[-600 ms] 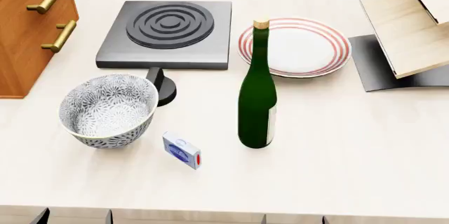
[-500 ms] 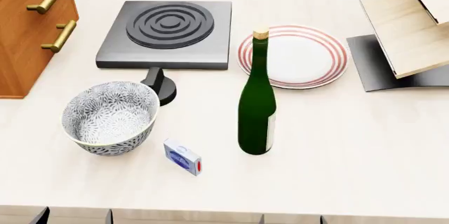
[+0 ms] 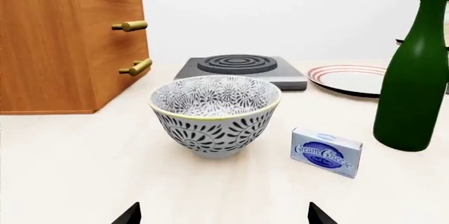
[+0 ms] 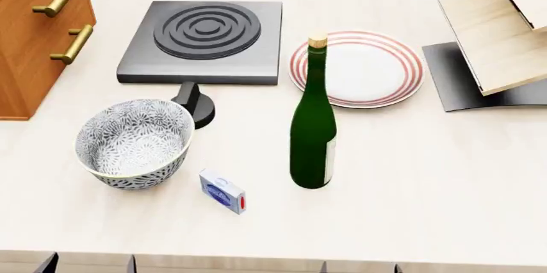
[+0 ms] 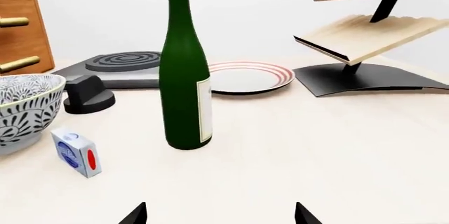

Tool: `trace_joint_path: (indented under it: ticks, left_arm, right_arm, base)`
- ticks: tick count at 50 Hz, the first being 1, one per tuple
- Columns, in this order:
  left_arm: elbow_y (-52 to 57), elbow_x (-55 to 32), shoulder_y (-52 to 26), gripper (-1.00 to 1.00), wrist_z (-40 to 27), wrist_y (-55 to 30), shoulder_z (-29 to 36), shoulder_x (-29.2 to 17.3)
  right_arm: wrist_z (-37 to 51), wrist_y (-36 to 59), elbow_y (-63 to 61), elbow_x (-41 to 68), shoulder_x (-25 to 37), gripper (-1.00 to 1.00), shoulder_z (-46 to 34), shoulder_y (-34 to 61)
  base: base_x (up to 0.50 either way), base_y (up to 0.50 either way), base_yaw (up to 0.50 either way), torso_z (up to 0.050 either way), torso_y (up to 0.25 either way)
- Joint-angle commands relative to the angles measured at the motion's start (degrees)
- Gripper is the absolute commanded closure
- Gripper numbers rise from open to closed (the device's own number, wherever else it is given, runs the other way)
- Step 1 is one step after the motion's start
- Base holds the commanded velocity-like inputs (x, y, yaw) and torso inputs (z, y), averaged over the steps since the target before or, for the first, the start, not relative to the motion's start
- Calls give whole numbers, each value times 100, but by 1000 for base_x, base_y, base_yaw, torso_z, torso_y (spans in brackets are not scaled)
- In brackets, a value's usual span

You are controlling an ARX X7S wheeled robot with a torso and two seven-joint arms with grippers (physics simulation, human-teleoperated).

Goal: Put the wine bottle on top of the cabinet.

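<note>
Wine bottle point(image 5: 184, 77) stands upright and ungrasped on the pale countertop point(image 4: 427, 177), squarely ahead of the right gripper point(image 5: 220, 214) and clear of its jaws, which stand released with only the two dark fingertips showing. The left gripper point(image 3: 223, 214) is likewise spread and empty, facing the patterned bowl point(image 3: 214, 112), with the cream cheese box point(image 3: 326, 152) ahead of one fingertip and the bottle beyond that, off to the same side. Step in hand, as judged: approach and grasp with the right arm. Recommended practice: advance straight, keep the jaws level, and close on the wide body at about the label's height, not the slender neck, so the bottle does not tip. Hazard noted: the striped plate point(image 4: 357, 68) lies just behind the bottle, so a push would be costly. The cabinet point(image 4: 34, 36) stands well beyond the bowl on the left, so the carry must clear the bowl and the burner knob point(image 4: 195, 102).
</note>
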Motion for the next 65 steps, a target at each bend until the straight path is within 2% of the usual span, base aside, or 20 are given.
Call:
trace_joint_path:
  ticks: [1,19,26,41,65]
  left_arm:
    - [193,-5,64,-100,-158,1,140,-120]
    - [2090,250,107,-100,-320,-1084,527,-335]
    - [3123,467,560,-100,-393,-1383,663,-523]
    - [4833,696,259,-100,-371,-2619,946,-534]
    - [5205,650,172,-100,-477,-2886,1040,-643]
  right_arm:
    - [175,139,-281,88,104,-100,-105,1]
    - [530,932,-2115,198,277,-100,-194,-89]
    - [658,1428,-3121,224,377,-100,-263,-74]
    - [870,2673,-5075,433,561,-100,-331,133]
    - [1056,3170,-5640,584,729,-100,-485,347]
  base:
    - [0,0,0,0,0]
    - [0,0,0,0,0]
    - [0,0,0,0,0]
    - [0,0,0,0,0]
    - [0,0,0,0,0]
